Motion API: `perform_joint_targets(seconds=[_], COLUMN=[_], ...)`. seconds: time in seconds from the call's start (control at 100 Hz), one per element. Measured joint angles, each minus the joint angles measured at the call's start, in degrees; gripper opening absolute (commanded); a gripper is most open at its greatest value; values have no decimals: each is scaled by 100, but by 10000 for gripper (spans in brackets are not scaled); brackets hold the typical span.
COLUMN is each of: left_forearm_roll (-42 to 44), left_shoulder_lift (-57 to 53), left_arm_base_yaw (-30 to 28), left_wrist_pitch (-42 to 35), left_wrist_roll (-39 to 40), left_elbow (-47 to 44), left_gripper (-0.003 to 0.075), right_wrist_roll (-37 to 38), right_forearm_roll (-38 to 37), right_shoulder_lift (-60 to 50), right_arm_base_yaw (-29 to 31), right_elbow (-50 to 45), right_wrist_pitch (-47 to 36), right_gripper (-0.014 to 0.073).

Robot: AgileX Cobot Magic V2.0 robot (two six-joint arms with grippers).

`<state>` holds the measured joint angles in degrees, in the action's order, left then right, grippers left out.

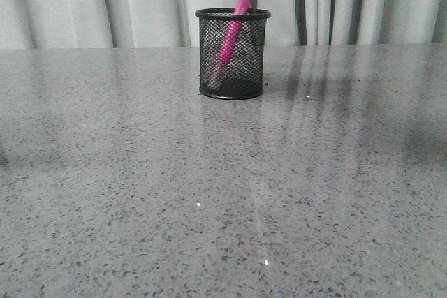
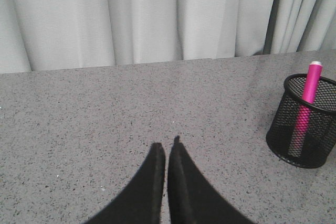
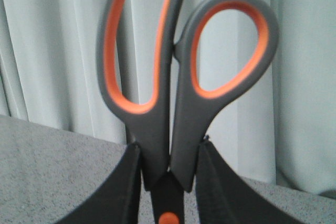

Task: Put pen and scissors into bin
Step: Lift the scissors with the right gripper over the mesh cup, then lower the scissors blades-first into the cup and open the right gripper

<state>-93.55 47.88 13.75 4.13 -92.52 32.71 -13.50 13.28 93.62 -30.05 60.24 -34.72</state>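
Well, the black wire-mesh cylindrical bin [image 1: 232, 54] stands on our speckled grey table [image 1: 209, 193], the pink pen [image 1: 231, 36] leaning inside. Our right gripper [image 3: 168, 179] clamps the grey, orange-lined scissors [image 3: 173, 87], loops upward; our left gripper [image 2: 166, 148], away from the bin, is closed and empty.

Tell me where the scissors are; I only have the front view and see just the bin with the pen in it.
Observer: The scissors are clamped in the right gripper, handles pointing upward, above the table.
Operator: Report the blades.
Observer: Hidden between the fingers; only the orange pivot dot shows.
Operator: Give me the left arm.
Observer: The left gripper is shut and empty, over bare table, with the bin off to one side and the pen leaning inside it.
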Motion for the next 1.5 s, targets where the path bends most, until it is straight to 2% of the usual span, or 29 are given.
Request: perform_joint_targets(seconds=[0.5, 0.94, 1.01, 1.18, 1.23, 1.5], left_forearm_roll=[0, 0, 0, 0, 0, 0], left_shoulder_lift=[0, 0, 0, 0, 0, 0], left_arm_base_yaw=[0, 0, 0, 0, 0, 0], left_wrist_pitch=[13, 26, 26, 26, 26, 26], left_wrist_roll=[0, 0, 0, 0, 0, 0], left_elbow=[0, 0, 0, 0, 0, 0], left_gripper=[-19, -19, -19, -19, -19, -19], right_wrist_roll=[-10, -10, -10, -10, -10, -10], right_forearm_roll=[7, 7, 7, 7, 7, 7], right_shoulder_lift=[690, 718, 718, 718, 718, 661], right_arm_base_yaw=[0, -67, -88, -102, -102, -102], right_elbow=[23, 34, 34, 34, 34, 34], right_wrist_pitch=[89, 407, 428, 449, 449, 449], right_gripper=[-73, -62, -14, 230, 275, 292])
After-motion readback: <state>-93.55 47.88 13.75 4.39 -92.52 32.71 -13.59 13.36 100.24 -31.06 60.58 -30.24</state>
